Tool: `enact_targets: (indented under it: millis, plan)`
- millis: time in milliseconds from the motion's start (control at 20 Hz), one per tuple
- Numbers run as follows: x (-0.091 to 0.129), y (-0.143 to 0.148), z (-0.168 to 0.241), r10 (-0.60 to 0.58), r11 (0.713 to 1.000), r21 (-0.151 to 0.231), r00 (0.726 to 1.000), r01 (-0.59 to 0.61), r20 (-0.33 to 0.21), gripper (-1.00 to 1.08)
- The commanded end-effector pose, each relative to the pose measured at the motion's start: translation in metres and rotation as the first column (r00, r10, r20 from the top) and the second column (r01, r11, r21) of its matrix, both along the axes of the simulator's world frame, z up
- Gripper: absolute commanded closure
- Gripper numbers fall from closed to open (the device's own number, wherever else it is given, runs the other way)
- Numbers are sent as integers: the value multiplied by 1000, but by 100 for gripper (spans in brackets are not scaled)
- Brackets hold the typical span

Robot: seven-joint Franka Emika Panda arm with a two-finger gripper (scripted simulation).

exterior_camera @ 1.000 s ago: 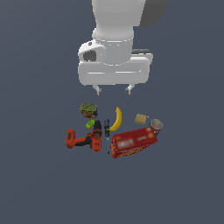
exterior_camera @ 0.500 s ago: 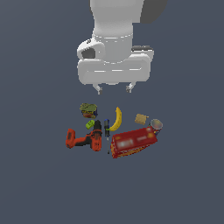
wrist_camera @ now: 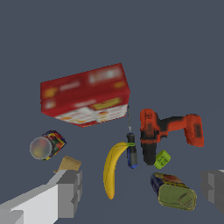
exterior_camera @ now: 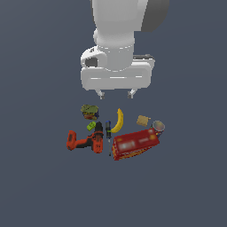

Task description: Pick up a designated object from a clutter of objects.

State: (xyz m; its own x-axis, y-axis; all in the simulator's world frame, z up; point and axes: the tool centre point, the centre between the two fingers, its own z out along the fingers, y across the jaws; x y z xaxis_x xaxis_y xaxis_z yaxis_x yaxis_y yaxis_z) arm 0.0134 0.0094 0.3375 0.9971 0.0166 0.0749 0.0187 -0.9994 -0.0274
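The curved yellow banana (exterior_camera: 118,120) (wrist_camera: 112,168) lies in the middle of the clutter, between the dark screwdriver (exterior_camera: 108,129) (wrist_camera: 131,151) and the tan cube (exterior_camera: 142,120) (wrist_camera: 69,164). My gripper (exterior_camera: 116,94) (wrist_camera: 142,192) hangs open above the clutter, near the banana's far end in the exterior view, touching nothing. Its two grey fingers (wrist_camera: 70,194) stand wide apart in the wrist view, the banana's end lying between them farther below.
Around the banana are an orange-red power drill (exterior_camera: 86,141) (wrist_camera: 168,129), a red box (exterior_camera: 135,143) (wrist_camera: 86,94), a green-topped can (exterior_camera: 89,111) (wrist_camera: 173,190), a small green block (exterior_camera: 91,126) (wrist_camera: 162,159) and a small cup (exterior_camera: 158,127) (wrist_camera: 46,145). The floor is plain dark grey.
The gripper and arm have sunk slightly toward the clutter. The objects have not moved.
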Motion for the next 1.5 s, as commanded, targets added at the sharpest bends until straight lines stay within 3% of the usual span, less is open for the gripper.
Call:
enact_targets:
  millis: [0,550,1050,1450]
  plan:
    - [-1,1,-13,-18,1000,0,1000,18,-4,-92]
    - [-20,8,-109,-161,987,-7,986,161,-31,-92]
    - [-66,15,-206,-313,950,-20,948,313,-58,-92]
    - [-98,19,-248,-386,922,-26,920,385,-70,-92]
